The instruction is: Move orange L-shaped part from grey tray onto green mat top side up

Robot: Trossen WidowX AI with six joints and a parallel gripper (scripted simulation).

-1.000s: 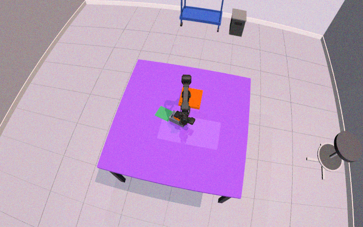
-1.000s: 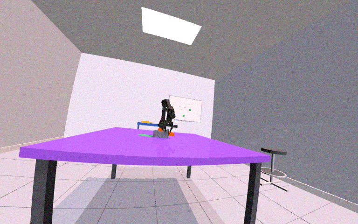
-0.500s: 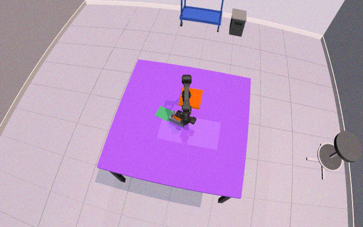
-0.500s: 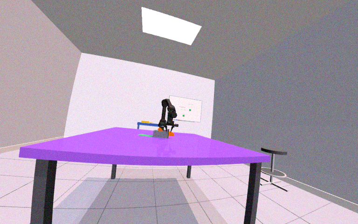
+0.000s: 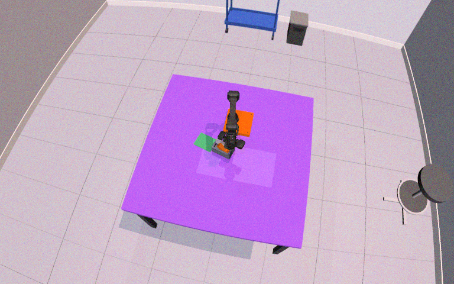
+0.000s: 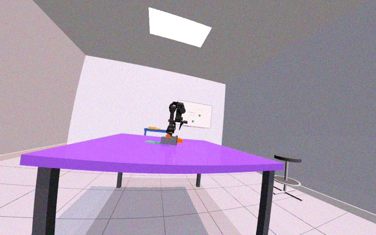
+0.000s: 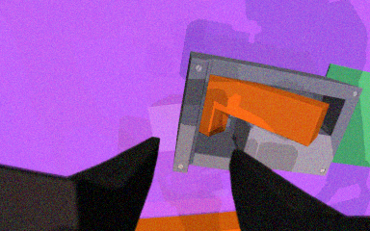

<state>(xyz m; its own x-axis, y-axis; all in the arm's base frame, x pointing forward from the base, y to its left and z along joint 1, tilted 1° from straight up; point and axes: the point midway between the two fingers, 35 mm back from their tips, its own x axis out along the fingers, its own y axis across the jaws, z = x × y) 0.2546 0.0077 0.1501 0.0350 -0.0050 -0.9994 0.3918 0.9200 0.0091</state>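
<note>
The orange L-shaped part (image 7: 260, 108) sits tilted in the grey tray (image 7: 193, 120), pincer (image 7: 193, 161) part-open above, holding nothing.

bench (image 5: 187, 187): purple, square
tool (image 5: 230, 144): above grey tray (image 5: 221, 152)
green mat (image 5: 203, 142): touching tray's right side
orange part (image 5: 220, 146): in tray

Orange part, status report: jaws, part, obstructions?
Jaws part-open, holding nothing, above the tray. Orange part tipped, one end raised out of pocket. Green mat beside tray, nothing seen blocking.
</note>
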